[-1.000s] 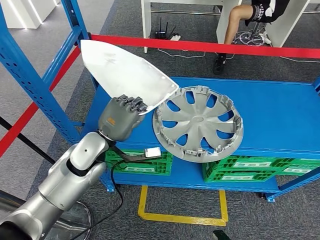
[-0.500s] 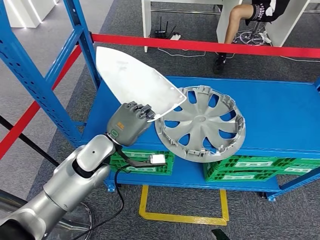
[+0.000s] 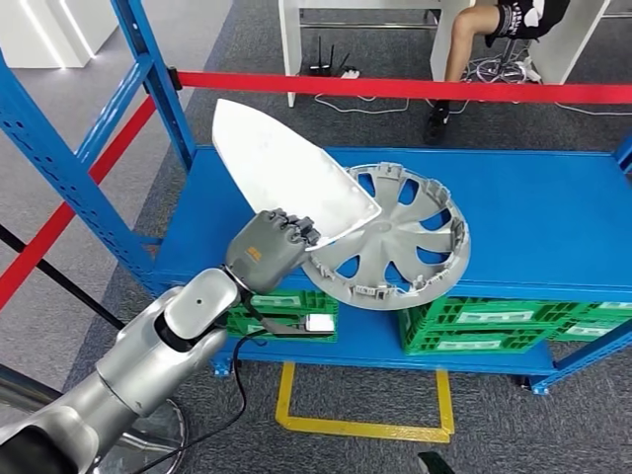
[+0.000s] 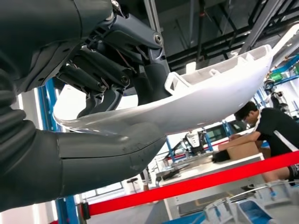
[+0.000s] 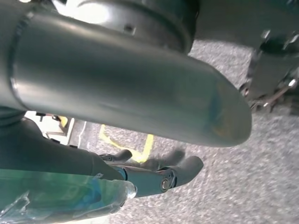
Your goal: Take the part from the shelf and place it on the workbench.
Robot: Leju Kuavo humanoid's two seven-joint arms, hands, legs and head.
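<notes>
Blue shelf [image 3: 536, 217], left hand [image 3: 269, 252] holding white part [image 3: 286, 173]

no wording can be read anywhere. the left hand [image 3: 270, 250] carries a small orange mark on its back, too small to read. the green crates [image 3: 477, 327] bear pale labels, blurred past reading.

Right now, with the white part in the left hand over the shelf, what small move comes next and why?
Probably lift and draw it back a little. The left hand holds the white part by its near edge, and its tip overlaps the grey wheel cover on the blue shelf; clearing that first seems safest.
</notes>
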